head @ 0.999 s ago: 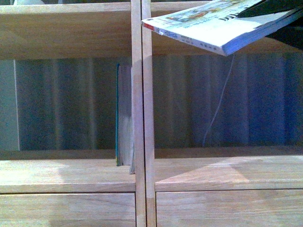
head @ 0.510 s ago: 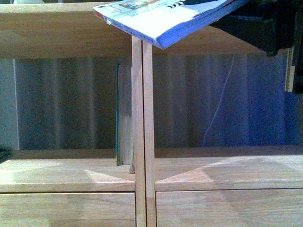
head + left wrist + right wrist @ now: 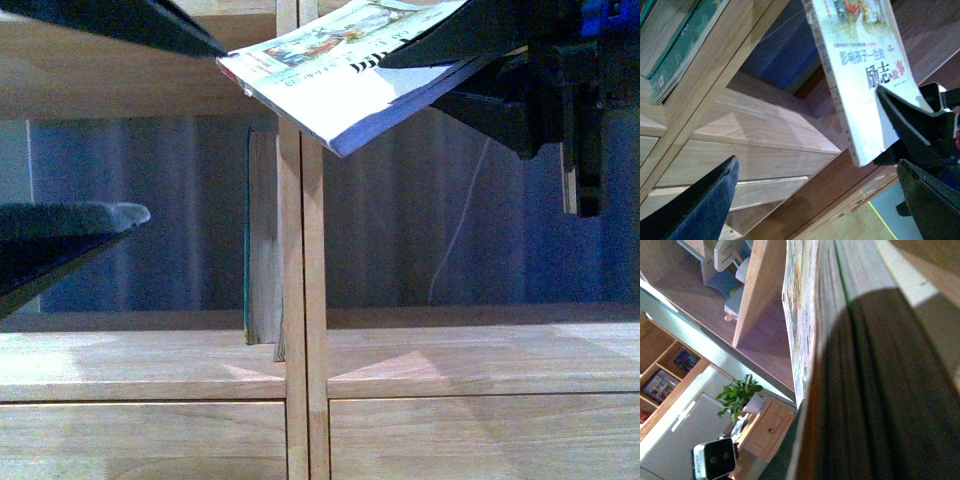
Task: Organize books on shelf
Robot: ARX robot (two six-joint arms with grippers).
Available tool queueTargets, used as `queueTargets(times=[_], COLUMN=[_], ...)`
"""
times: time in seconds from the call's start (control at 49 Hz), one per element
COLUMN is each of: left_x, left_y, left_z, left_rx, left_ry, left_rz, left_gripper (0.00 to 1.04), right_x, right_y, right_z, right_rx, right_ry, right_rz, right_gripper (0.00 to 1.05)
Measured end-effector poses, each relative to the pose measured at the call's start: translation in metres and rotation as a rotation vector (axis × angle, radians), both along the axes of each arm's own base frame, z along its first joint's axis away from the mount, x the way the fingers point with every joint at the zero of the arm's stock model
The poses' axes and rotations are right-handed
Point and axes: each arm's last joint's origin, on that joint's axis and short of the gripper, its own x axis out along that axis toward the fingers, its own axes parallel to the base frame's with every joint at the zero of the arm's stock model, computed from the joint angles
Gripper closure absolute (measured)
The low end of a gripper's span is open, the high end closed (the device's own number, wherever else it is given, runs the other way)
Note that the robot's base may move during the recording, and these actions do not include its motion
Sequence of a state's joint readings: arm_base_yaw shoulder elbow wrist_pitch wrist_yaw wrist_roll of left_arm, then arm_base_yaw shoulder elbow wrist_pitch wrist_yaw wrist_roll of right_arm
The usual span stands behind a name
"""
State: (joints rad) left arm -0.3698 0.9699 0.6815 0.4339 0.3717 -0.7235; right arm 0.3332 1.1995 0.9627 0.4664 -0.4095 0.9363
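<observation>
The left gripper (image 3: pixel 186 130) has matte black, wedge-shaped fingers (image 3: pixel 60 235) with rounded tips; the right gripper (image 3: pixel 415 78), also black, bears a blue patch (image 3: pixel 605 10).

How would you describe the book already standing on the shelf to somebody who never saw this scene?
Find the light-wood shelf and the vertical divider between its two columns. In the compartment left of it, the teal book stands upright beside that divider. Unlike the white paperback held tilted in the right end effector, it has a teal cover and yellowed pages.
</observation>
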Motion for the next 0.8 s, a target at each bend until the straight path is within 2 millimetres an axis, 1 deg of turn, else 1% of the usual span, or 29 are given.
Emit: queueTargets(times=[0.204, 0.306, 0.408, 0.795], left_x=[0.006, 0.009, 0.01, 0.007], left_y=[0.002, 0.006, 0.006, 0.004], left_z=[0.008, 0.01, 0.014, 0.027], left_rx=[0.0, -0.003, -0.017, -0.035], left_ry=[-0.013, -0.014, -0.016, -0.05], left_rz=[-0.006, -0.004, -0.007, -0.049], left_gripper=[0.07, 0.07, 0.07, 0.07], right_x=[-0.005, -0.012, -0.02, -0.049], right_y=[0.0, 0.001, 0.002, 0.006], right_z=[-0.002, -0.007, -0.007, 0.001], right_rx=[-0.013, -0.015, -0.002, 0.007], right_ry=[-0.012, -0.006, 0.0, 0.023], right_rz=[0.03, 0.068, 0.122, 0.276], right_gripper=[0.97, 0.97, 0.97, 0.97])
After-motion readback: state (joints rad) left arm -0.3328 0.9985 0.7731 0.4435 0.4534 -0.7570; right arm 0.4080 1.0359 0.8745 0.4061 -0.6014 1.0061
